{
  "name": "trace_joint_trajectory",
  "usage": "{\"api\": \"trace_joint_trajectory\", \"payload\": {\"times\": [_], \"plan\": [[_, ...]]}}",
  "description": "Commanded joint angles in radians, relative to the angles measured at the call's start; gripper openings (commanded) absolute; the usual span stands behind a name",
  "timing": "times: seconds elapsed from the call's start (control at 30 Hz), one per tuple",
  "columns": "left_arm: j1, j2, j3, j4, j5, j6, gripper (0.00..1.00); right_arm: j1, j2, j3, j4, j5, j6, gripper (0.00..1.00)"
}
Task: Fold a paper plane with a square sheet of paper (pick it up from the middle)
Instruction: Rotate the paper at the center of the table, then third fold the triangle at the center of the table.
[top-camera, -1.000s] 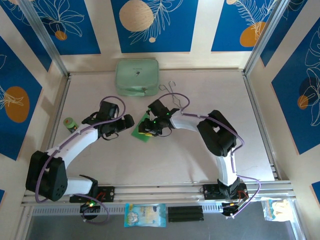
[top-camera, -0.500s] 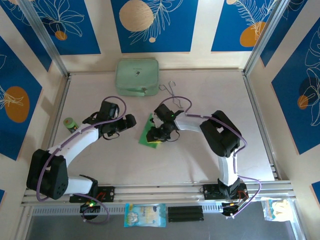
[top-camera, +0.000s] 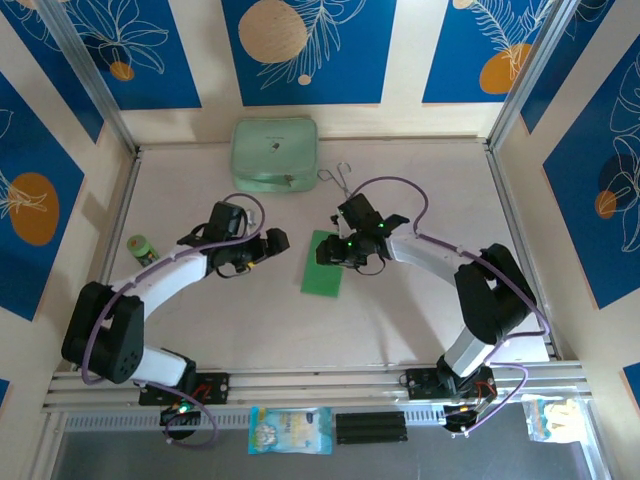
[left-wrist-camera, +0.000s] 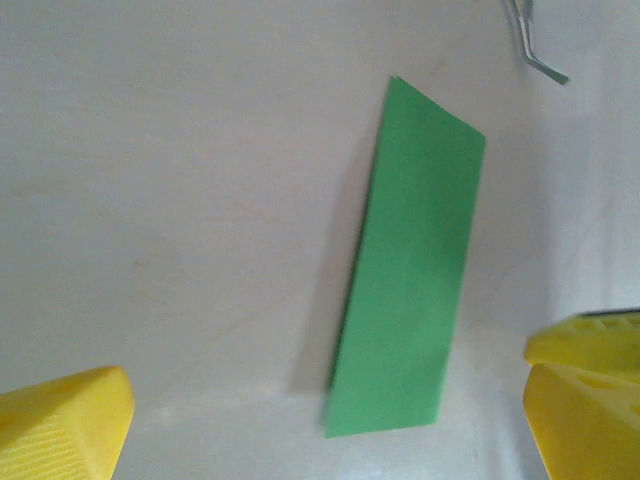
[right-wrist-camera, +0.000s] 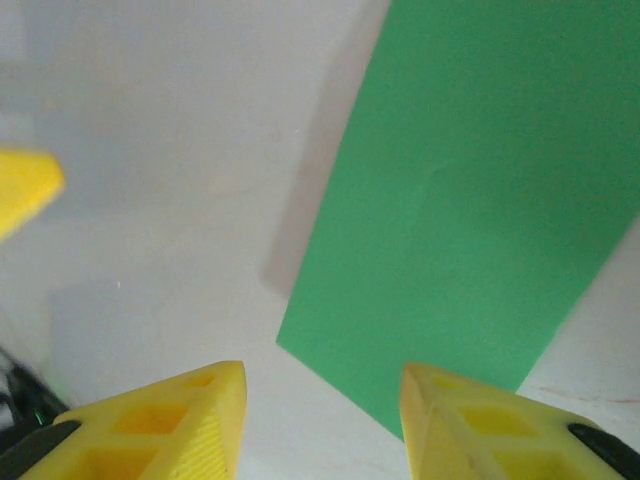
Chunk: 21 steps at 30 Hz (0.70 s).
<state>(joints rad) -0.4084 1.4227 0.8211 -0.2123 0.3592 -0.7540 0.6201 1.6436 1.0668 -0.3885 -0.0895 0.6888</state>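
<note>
Top external: left claw (top-camera: 277, 242) and right claw (top-camera: 328, 254) spread, empty, beside green paper (top-camera: 321, 270).

The square sheet of paper (top-camera: 322, 264) is lying flat on the tabletop (top-camera: 420, 310), near its middle. It is bright green, plain and unmarked, showing as a narrow rectangle. Its long sides are running roughly far to near, leaning slightly, and one long edge is casting a thin shadow.

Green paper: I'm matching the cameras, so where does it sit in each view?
Top external: green paper at picture centre.
Left wrist: centre-right, a slanted strip.
Right wrist: upper right, cut by the edges.
Shared landmark: wire tongs past its far end, top and left wrist views.
</note>
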Motion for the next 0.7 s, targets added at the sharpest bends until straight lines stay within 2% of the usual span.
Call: {"api": "trace_joint_trajectory", "payload": {"times": [0.0,0.3,0.53,0.67], "plan": [[-0.035,0.031,-0.014,0.061,0.078,-0.046,0.98,0.008,0.030,-0.040,0.044,0.069,0.234,0.45],[-0.104,0.119,-0.002,0.073,0.136,-0.067,0.83,0.007,0.136,-0.017,0.056,0.063,0.262,0.42],[-0.123,0.187,0.014,0.071,0.173,-0.054,0.63,0.000,0.180,-0.039,0.048,0.065,0.216,0.41],[-0.131,0.229,0.033,0.059,0.188,-0.036,0.54,-0.015,0.207,-0.052,0.033,0.061,0.177,0.39]]}}
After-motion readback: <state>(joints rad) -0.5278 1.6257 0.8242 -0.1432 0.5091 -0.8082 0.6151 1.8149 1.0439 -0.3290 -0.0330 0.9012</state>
